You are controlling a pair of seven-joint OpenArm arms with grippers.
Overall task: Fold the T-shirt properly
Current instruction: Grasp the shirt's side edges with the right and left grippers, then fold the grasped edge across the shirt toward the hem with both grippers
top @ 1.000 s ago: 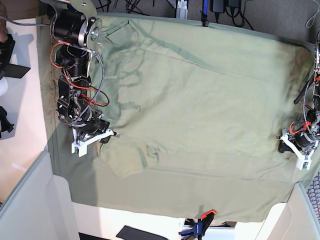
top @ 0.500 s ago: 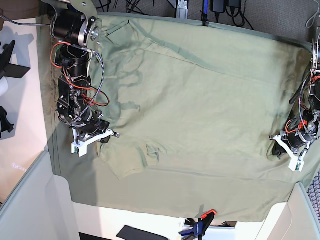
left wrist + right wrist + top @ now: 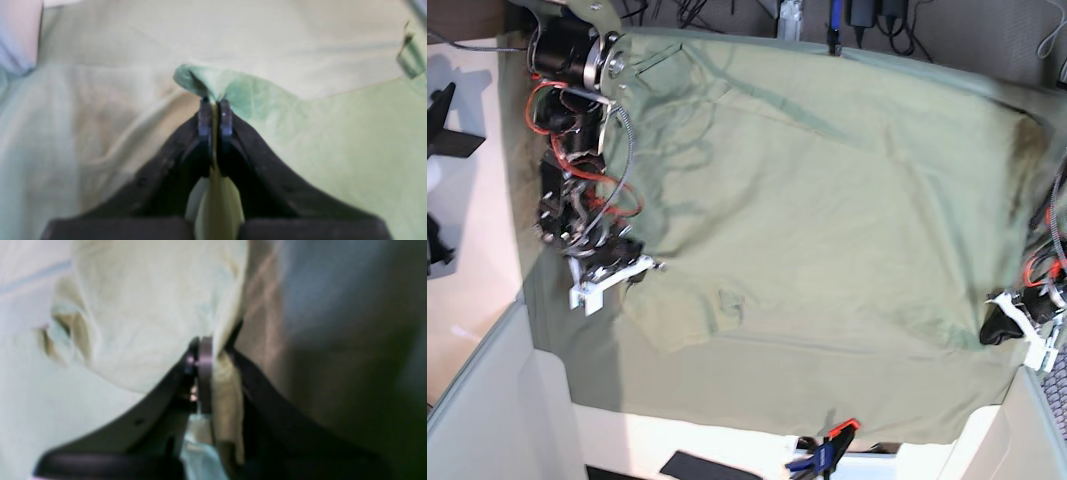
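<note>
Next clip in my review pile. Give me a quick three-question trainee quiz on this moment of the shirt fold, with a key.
1. True or false: in its wrist view, the left gripper is shut on a pinch of the T-shirt.
2. In the base view, which side of the picture shows the right gripper: (a) left, (b) right, (c) top centre?
3. What orange-handled item sits at the near edge of the green cloth sheet?

Key
1. True: cloth bunches between the closed fingers.
2. (b) right, gripping the shirt's edge.
3. A clamp.
</note>
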